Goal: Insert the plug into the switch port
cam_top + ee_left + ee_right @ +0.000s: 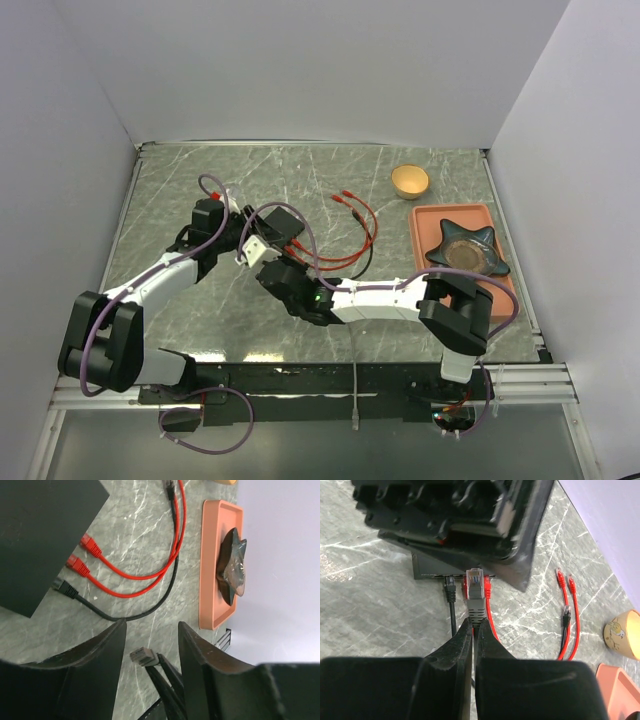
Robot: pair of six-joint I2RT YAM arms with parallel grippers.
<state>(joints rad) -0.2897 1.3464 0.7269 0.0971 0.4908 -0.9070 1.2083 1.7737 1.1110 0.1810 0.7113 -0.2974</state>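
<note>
Right gripper [472, 625] jaws pinch the grey plug [475, 587] near the black switch [40, 535]; left gripper [151, 626] jaws stand spread, flanking the plug.

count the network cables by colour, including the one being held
red cables: 2
black cable: 1
grey cable, in the jaws of the right gripper: 1
total: 4
</note>
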